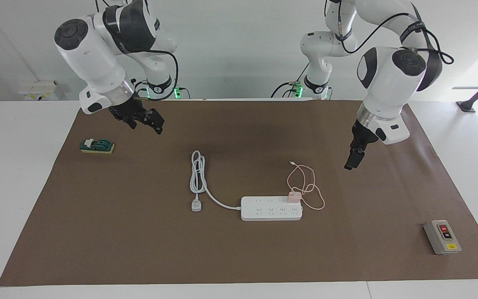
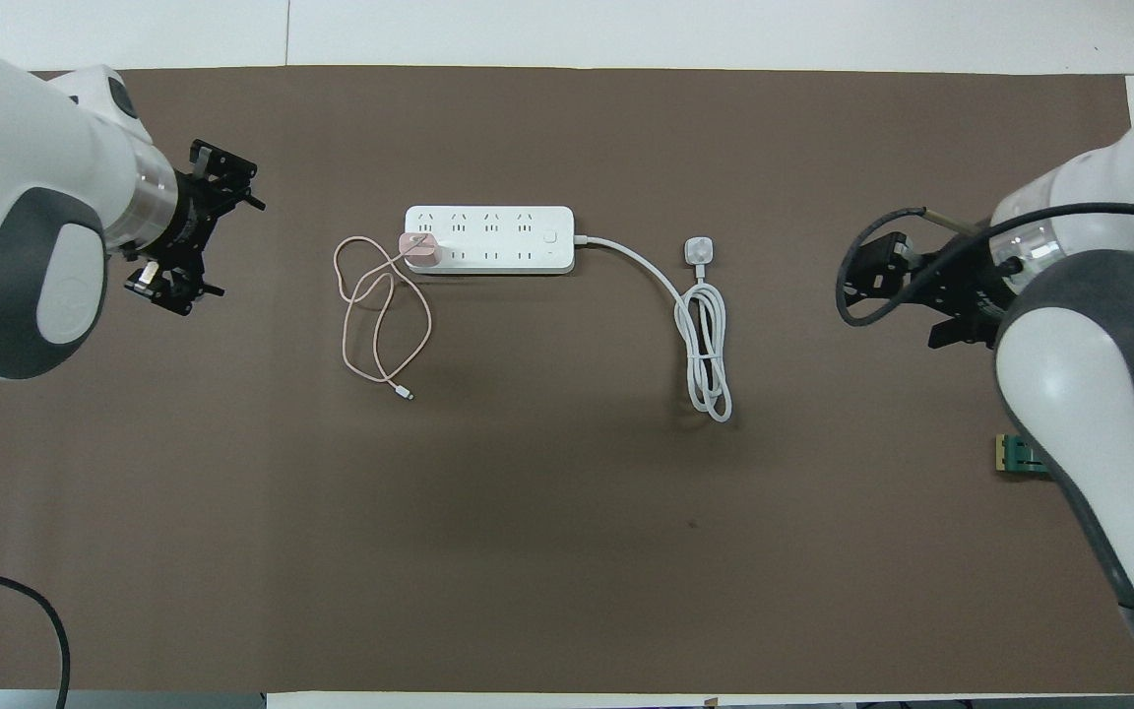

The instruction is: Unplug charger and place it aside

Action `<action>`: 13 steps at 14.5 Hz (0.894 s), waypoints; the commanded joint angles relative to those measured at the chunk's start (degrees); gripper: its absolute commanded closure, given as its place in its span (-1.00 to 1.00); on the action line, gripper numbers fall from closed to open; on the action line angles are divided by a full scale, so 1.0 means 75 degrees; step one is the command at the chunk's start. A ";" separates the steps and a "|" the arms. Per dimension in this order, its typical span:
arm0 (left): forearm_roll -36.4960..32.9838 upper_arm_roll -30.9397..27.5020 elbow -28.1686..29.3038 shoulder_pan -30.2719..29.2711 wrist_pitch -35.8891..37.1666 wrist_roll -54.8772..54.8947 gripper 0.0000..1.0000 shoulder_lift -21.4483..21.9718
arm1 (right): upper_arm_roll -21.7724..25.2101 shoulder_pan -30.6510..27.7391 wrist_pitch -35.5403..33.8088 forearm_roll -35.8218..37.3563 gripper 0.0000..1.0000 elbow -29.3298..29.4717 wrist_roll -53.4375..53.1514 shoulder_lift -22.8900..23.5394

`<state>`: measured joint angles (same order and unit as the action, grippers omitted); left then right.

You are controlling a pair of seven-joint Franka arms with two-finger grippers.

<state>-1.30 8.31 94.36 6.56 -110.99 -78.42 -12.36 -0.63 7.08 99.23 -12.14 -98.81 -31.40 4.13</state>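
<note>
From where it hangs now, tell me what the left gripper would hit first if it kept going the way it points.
Probably the bare brown mat: the open left gripper points steeply down, beside the charger cable rather than over it. Depth is uncertain.

White 2-arm body [image 1: 98, 66], black tools, cables

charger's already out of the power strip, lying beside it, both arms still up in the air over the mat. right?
Not quite. The pink charger is still plugged into the power strip, at the strip's end toward the left arm; only its cable loops on the mat. The overhead view shows this. The rest holds: the left gripper and right gripper both hang in the air, touching nothing.
</note>
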 commanded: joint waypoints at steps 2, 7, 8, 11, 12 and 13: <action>-0.1100 0.0064 -0.0932 0.0752 -0.0237 -0.2123 -1.00 -0.1291 | -0.0010 0.0496 0.1110 -0.1039 -1.00 0.0073 -0.1962 0.0831; -0.1092 0.0111 -0.1519 0.0801 -0.0084 -0.3816 -1.00 -0.1855 | -0.0010 0.1036 0.2191 -0.2235 -1.00 0.0865 -0.3826 0.2246; -0.0976 0.0111 -0.1519 0.0801 -0.0085 -0.3898 -1.00 -0.1937 | -0.0010 0.1060 0.2191 -0.2376 -1.00 0.1264 -0.4188 0.2692; -0.0484 0.0123 -0.1519 0.0835 -0.0143 -0.3934 -1.00 -0.2101 | -0.0010 0.1259 0.2552 -0.3018 -1.00 0.1702 -0.4952 0.3362; -0.0459 0.0123 -0.1531 0.0917 -0.0143 -0.4015 -1.00 -0.2171 | -0.0010 0.1329 0.2740 -0.3265 -1.00 0.1736 -0.5035 0.3515; -0.0459 0.0135 -0.1531 0.0953 -0.0155 -0.4109 -1.00 -0.2218 | 0.0002 0.1376 0.2951 -0.3384 -1.00 0.1911 -0.5117 0.3737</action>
<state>-5.57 9.42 84.84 12.68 -112.86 -107.25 -27.18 -0.76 16.71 119.55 -34.89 -88.37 -67.20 28.47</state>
